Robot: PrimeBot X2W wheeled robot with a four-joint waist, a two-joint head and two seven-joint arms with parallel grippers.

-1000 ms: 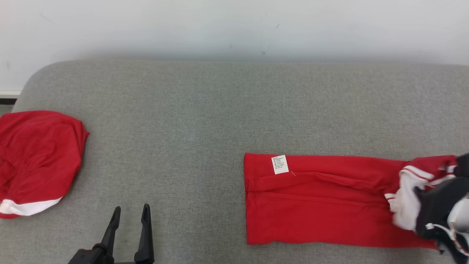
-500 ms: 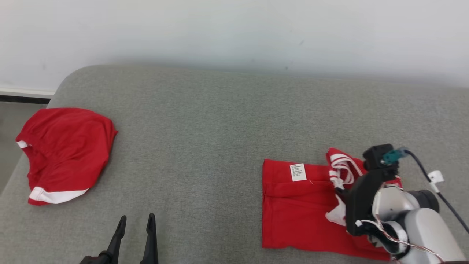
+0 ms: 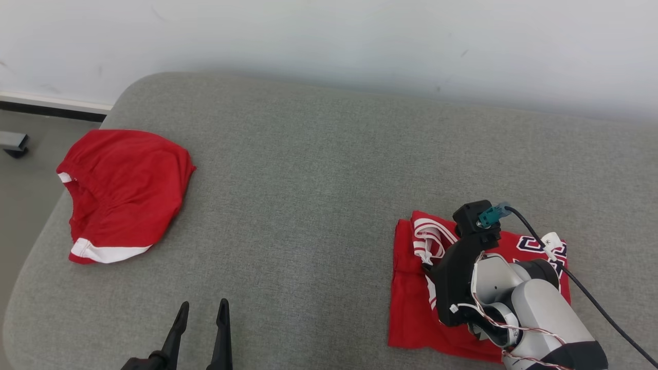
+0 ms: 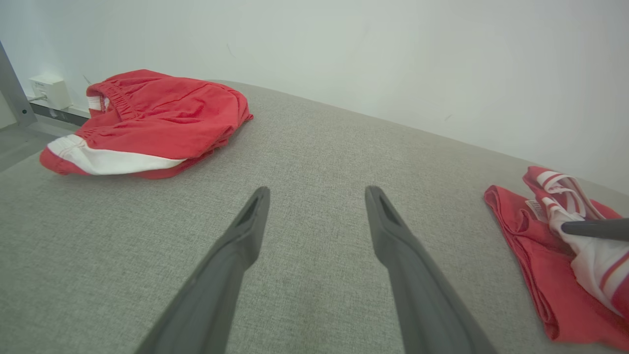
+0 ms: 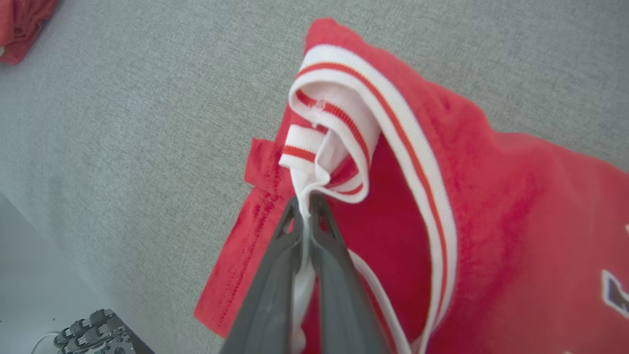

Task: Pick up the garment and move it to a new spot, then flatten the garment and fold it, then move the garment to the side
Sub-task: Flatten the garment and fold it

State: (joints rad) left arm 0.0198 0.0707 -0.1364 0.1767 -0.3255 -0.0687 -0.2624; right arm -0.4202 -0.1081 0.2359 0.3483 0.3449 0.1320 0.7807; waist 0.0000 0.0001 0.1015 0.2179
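Looking down on a wide grey woven cushion (image 3: pixel 318 169), rounded at its far corner and backed by a plain white wall (image 3: pixel 329 36). Past that corner, a strip of grey floor (image 3: pixel 23 205) and a dark baseboard (image 3: pixel 51 105) at the foot of the wall.

Ahead and to the left of the left gripper (image 3: pixel 203 307), well apart from it: a pair of red shorts (image 3: pixel 123 190) with a white hem, heaped near the cushion's edge. Held over bare cushion with fingers spread wide, gripping nothing and touching nothing. Off to the right of it, well apart again: the garment (image 3: pixel 411 313), a red jersey lying on the cushion and partly doubled over itself.

Clamped tight by the right gripper (image 5: pixel 305 200), with both fingers pressed together on the white ribbed trim (image 5: pixel 339 113) and its thin red stripe. Just beyond the fingertips, a bunched loop of that trim, raised off the red cloth beneath. On both sides of the closed fingers and under them, red fabric; further to their left, bare grey cushion.
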